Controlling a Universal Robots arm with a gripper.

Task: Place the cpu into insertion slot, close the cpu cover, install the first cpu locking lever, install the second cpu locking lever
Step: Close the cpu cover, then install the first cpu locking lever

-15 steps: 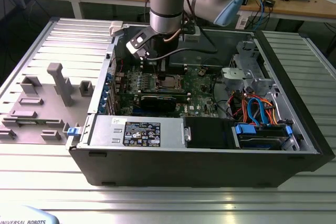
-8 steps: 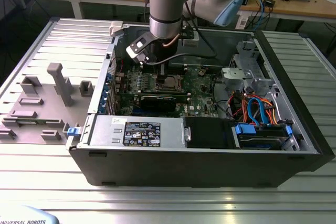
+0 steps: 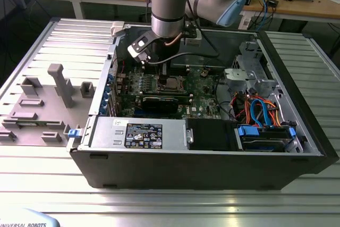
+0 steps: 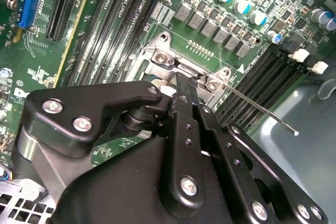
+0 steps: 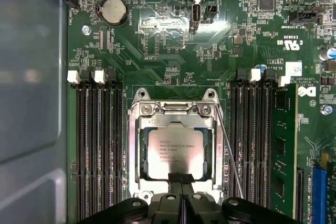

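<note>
Where the arm (image 3: 170,1) reaches down into the open computer case (image 3: 305,150) on the ribbed table (image 3: 159,206), we find the gripper (image 5: 181,178) low over the motherboard (image 5: 157,40), at the insertion slot (image 3: 172,82). In the first wrist view, we see its two fingers drawn together with only a thin seam between them. Their tips meet the edge of the socket assembly nearest the camera. We cannot tell whether they press on the metal or merely sit above it.

We locate the cpu (image 5: 176,153) seated flat in the insertion slot, its dull grey top facing up and square to the socket. The cpu cover (image 5: 133,145) lies down over it, and the chip shows through the cut-out centre.

We note one thin locking lever (image 5: 231,156) beside the socket. It runs at a slant away from the cover's edge, over the bank of memory slots (image 5: 252,145) next to the green memory module (image 5: 283,145). In the second wrist view, its free end (image 4: 295,132) stands clear of the board. A second bank of memory slots flanks the socket on the opposite side.
</note>
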